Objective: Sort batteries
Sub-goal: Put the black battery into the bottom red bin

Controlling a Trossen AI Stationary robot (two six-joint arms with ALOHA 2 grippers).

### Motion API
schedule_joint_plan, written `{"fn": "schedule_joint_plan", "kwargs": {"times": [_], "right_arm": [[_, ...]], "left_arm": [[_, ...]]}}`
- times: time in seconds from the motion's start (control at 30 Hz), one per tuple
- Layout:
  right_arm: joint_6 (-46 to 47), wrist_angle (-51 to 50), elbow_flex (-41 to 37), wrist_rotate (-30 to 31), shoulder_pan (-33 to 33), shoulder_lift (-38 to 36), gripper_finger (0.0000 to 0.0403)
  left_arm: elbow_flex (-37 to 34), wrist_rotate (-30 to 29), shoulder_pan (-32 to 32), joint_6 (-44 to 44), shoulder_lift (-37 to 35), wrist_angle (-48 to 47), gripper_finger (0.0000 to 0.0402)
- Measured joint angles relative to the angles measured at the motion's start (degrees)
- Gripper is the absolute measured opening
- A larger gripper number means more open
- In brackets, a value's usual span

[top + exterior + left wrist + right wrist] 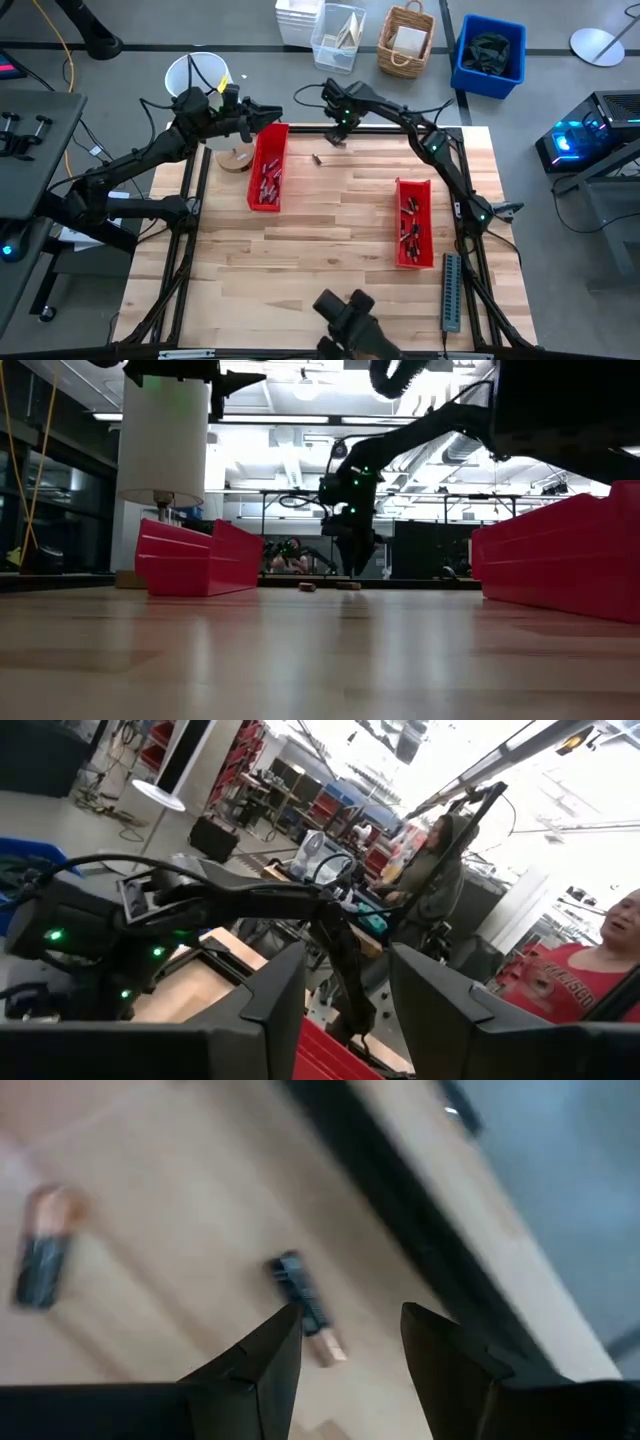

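Two loose batteries, dark with copper ends, lie on the wood near the table's far edge (305, 1308) (42, 1250); the low view shows them too (348, 586) (307, 587). My right gripper (350, 1345) (336, 135) hangs open just above the farther battery, fingers pointing down, touching nothing. More batteries lie in the left red tray (268, 165) and the right red tray (413, 222). My left gripper (345, 995) (278, 112) is held level and open above the left tray's far end, with nothing between its fingers.
A grey ridged strip (451, 292) lies at the near right. A wooden disc (235, 160) sits left of the left tray. Beyond the far edge stand a white bucket (195, 75), a basket (406, 42) and a blue bin (490, 55). People (590, 980) are in the room.
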Motion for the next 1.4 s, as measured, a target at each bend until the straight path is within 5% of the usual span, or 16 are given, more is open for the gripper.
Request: {"fn": "schedule_joint_plan", "kwargs": {"times": [0.27,1.4], "right_arm": [[-10.23,1.32,0.0,-3.53,2.32,1.21,0.0167],[-9.51,-8.24,-0.22,1.84,1.96,3.74,0.0124]], "left_arm": [[0.0,-0.22,-0.02,-0.18,0.0,-0.06,0.0135],[0.0,0.2,-0.02,-3.09,0.0,-0.22,0.0135]]}}
